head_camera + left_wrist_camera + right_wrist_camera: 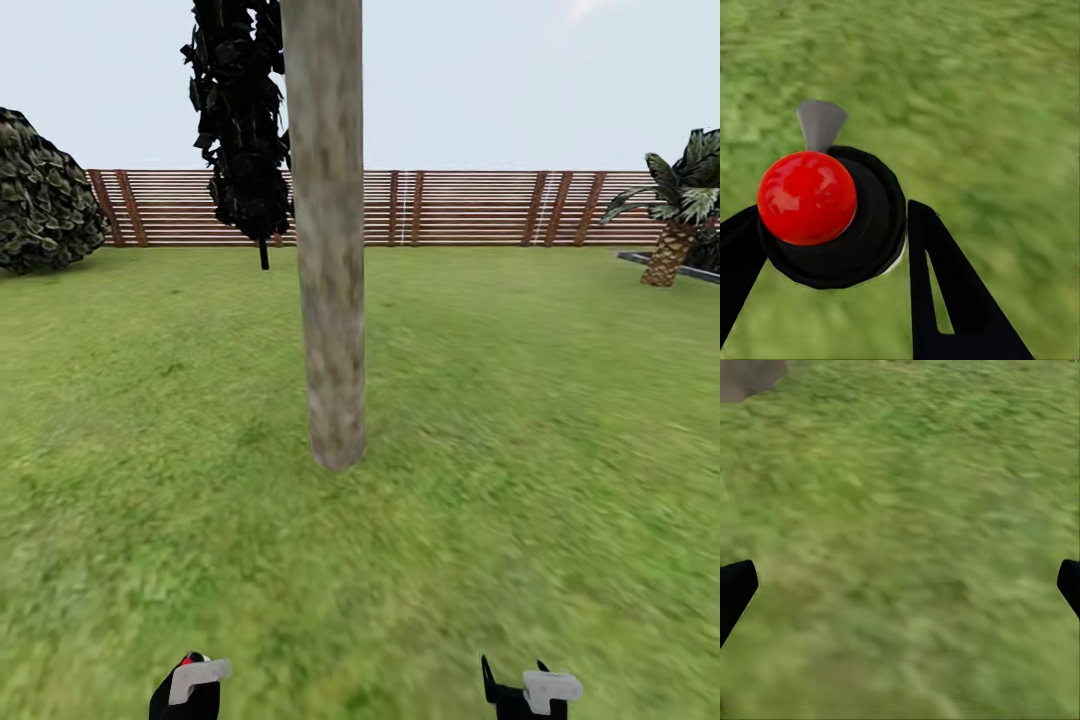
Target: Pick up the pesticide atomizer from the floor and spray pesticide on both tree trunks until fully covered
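Observation:
One tree trunk (pixel 330 300), thick and pale grey-beige, rises from the lawn straight ahead, a few steps from me. Its crown is above the picture. My left gripper (pixel 188 692) sits low at the head view's left edge. In the left wrist view that left gripper (pixel 832 240) is shut on the pesticide atomizer (pixel 808 196), a black-collared bottle with a red ball top and a grey nozzle, held over grass. My right gripper (pixel 515 692) is low at the right, and in the right wrist view the right gripper (pixel 900 585) is open, holding nothing.
A slim near-black tree (pixel 245 130) stands behind the trunk to its left. A dark bush (pixel 40 195) is at far left and a palm (pixel 668 245) beside grey paving (pixel 665 265) at far right. The brown slat fence (pixel 470 208) closes the back of the lawn.

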Motion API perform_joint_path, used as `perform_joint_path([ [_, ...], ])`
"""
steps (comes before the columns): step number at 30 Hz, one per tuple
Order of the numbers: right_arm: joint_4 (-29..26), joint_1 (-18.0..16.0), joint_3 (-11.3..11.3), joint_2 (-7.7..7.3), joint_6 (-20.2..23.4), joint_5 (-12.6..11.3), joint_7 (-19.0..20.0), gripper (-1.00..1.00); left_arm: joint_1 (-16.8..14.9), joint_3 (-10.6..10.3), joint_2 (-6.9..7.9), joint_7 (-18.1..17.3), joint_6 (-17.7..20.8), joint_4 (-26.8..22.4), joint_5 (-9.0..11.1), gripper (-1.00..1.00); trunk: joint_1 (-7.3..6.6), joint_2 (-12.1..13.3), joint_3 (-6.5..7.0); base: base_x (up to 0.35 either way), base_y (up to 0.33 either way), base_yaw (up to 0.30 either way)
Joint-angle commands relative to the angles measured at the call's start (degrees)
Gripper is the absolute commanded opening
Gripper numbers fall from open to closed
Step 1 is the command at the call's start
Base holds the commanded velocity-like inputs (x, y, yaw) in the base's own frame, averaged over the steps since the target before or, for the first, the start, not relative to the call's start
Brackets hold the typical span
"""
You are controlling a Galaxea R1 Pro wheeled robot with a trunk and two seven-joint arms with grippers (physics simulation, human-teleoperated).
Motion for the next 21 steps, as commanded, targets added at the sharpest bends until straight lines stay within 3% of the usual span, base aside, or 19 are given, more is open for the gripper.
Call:
perform_joint_path([
  [1,0.0,0.0,0.0,0.00,0.0,0.0,0.0,1.00,0.0,0.0,0.00,0.0,0.0,0.0,0.0,-1.00,0.00,0.0,-0.02,0.339,0.000,0.265],
  [5,0.0,0.0,0.0,0.00,0.0,0.0,0.0,1.00,0.0,0.0,0.00,0.0,0.0,0.0,0.0,-1.00,0.00,0.0,-0.13,0.339,0.000,0.222],
  [14,0.0,0.0,-0.1,0.00,0.0,0.0,0.1,1.00,0.0,0.0,0.00,0.0,0.0,0.0,0.0,-1.00,0.00,0.0,-0.15,0.339,0.000,0.018],
  [21,0.1,0.0,0.0,0.05,0.0,0.1,0.1,1.00,0.0,0.1,0.06,0.0,0.0,-0.1,0.0,-1.00,0.00,0.0,-0.15,0.087,0.000,0.000],
])
